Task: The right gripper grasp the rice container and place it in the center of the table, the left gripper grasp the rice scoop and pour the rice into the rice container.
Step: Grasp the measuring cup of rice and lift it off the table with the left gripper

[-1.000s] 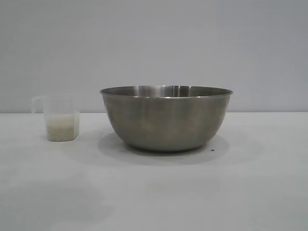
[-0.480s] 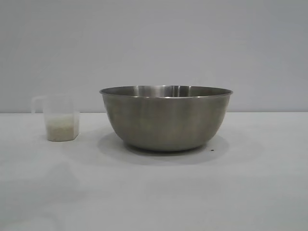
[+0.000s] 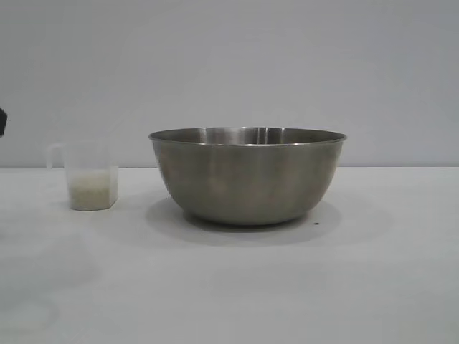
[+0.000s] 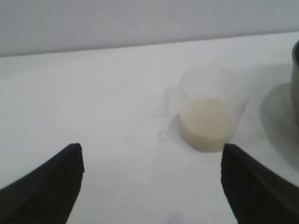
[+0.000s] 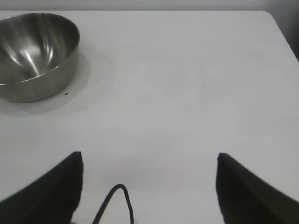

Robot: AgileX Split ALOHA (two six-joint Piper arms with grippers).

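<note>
Starting at the left edge of the exterior view, there's just a sliver of something black poking in above the table, looks like part of the left arm, hard to say which part. The left gripper itself shows in its own wrist view with both fingers spread wide apart and nothing between them, so it's released, not grasping anything. It's pointed at the rice scoop, which is near but not touched.

The scoop sits upright on the table on the left side, its handle sticking out to the left. The rice fills the bottom part of it, an off-white layer. You can see the same heap from above in the left wrist view.

Right of the scoop, with a clear gap between them, is the rice container, upright around the middle of the table, empty inside as far as the right wrist view shows. There's a tiny dark speck on the table just beside its base on the right.

The right gripper hangs well back from the container, fingers spread wide, holding nothing, with a black cable loop between them.
</note>
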